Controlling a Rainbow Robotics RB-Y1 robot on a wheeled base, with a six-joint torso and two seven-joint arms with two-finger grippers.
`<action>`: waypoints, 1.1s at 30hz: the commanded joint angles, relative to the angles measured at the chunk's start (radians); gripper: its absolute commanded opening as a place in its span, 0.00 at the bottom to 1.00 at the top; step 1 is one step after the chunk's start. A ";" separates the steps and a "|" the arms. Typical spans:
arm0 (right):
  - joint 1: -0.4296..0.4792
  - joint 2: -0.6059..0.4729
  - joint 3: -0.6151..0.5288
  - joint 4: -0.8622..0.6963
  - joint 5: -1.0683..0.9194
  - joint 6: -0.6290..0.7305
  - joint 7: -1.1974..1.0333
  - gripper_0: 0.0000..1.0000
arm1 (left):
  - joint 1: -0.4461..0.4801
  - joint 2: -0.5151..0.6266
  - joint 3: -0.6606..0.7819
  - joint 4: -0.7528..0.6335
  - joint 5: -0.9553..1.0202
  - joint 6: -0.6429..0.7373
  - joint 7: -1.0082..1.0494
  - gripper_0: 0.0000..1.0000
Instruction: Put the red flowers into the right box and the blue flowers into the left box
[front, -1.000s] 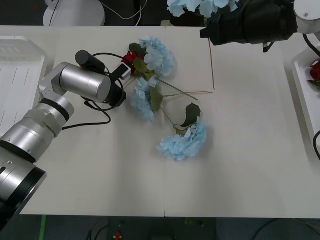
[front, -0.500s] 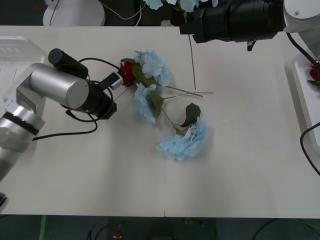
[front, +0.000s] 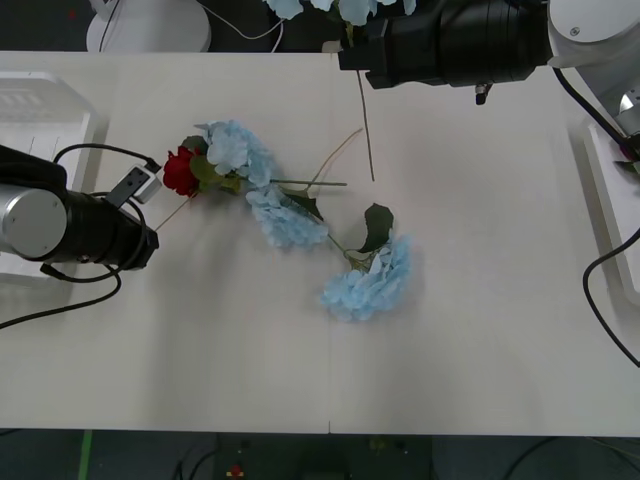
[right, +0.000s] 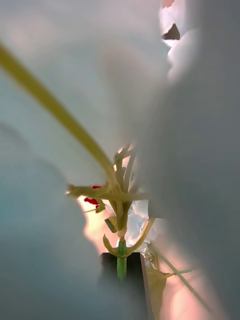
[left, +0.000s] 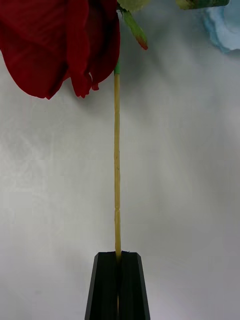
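Left end effector (left: 118, 280) is out at the left side of the surface (front: 480, 330), black fingers pressed together on the thin yellow stem of a red rose (front: 181, 171). The bloom lies just right of it, touching the nearest of the blue flowers (front: 235, 148). Two more blue clusters trail off to the right and nearer, one mid-surface (front: 285, 218), one lower (front: 368, 283), stems tangled between them.

Right end effector (right: 121, 272) is up at the far edge, pinching a green stem, with a blue cluster (front: 340, 8) poking out past the arm and a long stem dangling down.

Left box (front: 30, 110) sits at the far left edge, right box (front: 605, 200) at the right edge.
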 joint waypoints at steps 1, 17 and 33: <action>-0.055 0.040 0.002 -0.042 0.010 -0.010 -0.016 0.00 | 0.012 0.035 0.017 -0.037 0.028 -0.029 -0.069 0.57; -0.064 0.057 0.047 -0.044 0.016 -0.047 -0.022 0.00 | -0.055 0.032 0.031 -0.036 0.516 -0.109 -0.064 1.00; -0.070 0.053 0.050 -0.044 0.013 -0.047 -0.025 0.00 | -0.008 -0.169 -0.232 -0.059 0.818 -0.704 -0.258 1.00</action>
